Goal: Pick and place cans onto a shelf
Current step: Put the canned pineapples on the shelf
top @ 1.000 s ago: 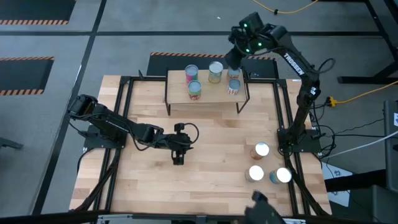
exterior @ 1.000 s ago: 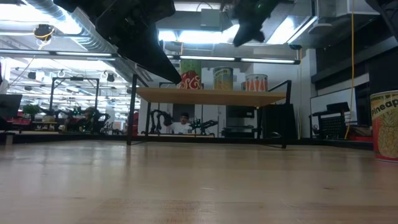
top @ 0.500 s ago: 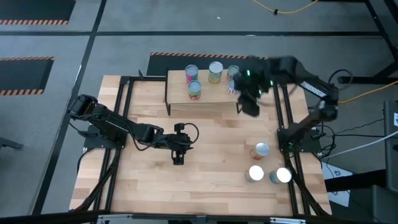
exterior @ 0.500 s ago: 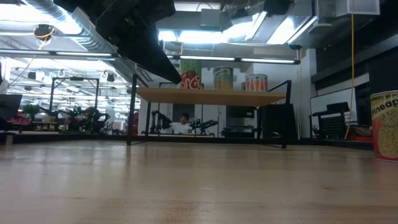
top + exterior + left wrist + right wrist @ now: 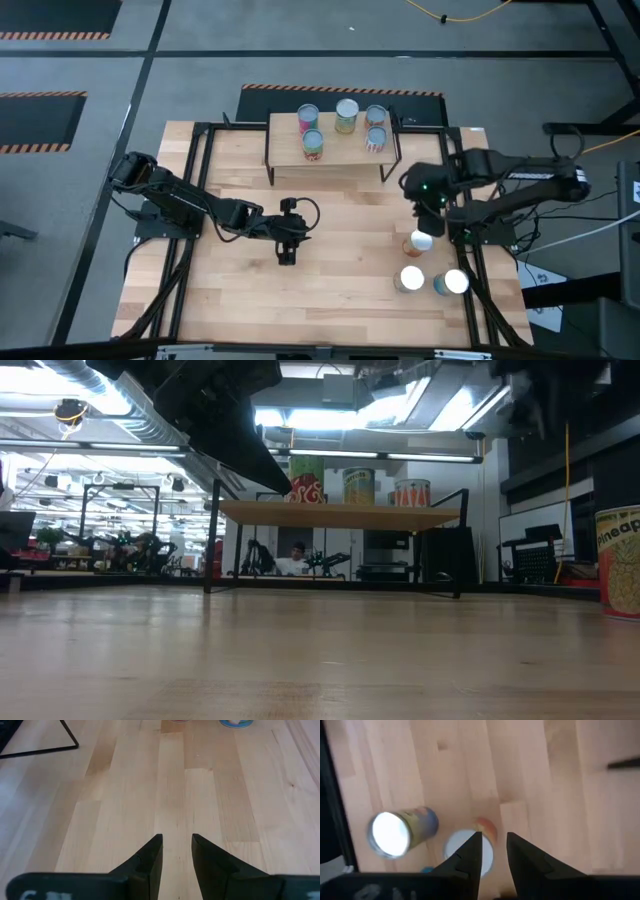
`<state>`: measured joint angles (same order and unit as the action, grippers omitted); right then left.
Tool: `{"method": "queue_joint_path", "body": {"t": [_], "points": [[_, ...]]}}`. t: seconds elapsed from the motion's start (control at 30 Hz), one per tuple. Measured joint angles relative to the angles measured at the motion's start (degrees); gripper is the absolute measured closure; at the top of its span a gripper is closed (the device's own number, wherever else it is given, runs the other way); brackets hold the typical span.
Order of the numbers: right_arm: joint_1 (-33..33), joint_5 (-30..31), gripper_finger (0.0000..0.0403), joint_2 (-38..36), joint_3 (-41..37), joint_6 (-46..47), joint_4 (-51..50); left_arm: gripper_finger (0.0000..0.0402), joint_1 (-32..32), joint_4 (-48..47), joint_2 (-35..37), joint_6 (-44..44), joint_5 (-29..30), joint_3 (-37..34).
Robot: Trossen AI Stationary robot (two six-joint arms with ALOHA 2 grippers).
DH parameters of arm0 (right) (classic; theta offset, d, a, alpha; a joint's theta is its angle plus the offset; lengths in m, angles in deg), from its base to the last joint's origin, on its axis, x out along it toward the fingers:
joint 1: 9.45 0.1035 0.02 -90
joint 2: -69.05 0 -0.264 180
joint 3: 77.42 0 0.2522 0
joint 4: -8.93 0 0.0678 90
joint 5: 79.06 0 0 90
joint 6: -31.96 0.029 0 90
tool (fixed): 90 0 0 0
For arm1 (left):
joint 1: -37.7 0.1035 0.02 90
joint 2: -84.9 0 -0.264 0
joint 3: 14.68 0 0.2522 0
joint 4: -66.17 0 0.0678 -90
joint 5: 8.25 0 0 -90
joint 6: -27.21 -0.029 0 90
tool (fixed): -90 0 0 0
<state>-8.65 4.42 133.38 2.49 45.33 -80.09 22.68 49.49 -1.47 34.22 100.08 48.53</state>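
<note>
The shelf stands at the table's far middle, with several cans on its top board, among them a red-labelled can and a green one. They also show in the low view. Three cans stand on the table at the near right: an orange-labelled can, a white-topped can and a blue-labelled can. My right gripper hovers above the orange-labelled can, fingers close together and empty. My left gripper waits low over the table's middle, partly open and empty.
The black frame rails run along the table's right and left sides, close to the three loose cans. Bare tabletop lies between the two grippers. In the low view a pineapple can stands at the right edge, and a person sits in the room beyond the shelf.
My right gripper has left the far right end of the shelf. It has swung toward the table's near right and come down to above the three loose cans. The cans on the shelf stand as before.
</note>
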Motion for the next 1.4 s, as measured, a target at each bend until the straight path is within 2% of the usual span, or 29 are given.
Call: {"method": "queue_joint_path", "body": {"t": [0.23, 0.47, 1.4], "points": [[0.0, -0.4, 0.0309, -2.6, -12.4, 2.9, 4.0, 0.0305, 0.0, 0.0, 0.0, 0.0, 0.0, 0.0], [0.0, -4.1, 0.0309, -2.3, -19.4, 3.0, 7.0, 0.0305, 0.0, 0.0, 0.0, 0.0, 0.0, 0.0], [0.0, -2.6, 0.0309, -2.3, -22.5, 2.9, 9.7, 0.0305, 0.0, 0.0, 0.0, -0.1, 0.0, 0.0]]}}
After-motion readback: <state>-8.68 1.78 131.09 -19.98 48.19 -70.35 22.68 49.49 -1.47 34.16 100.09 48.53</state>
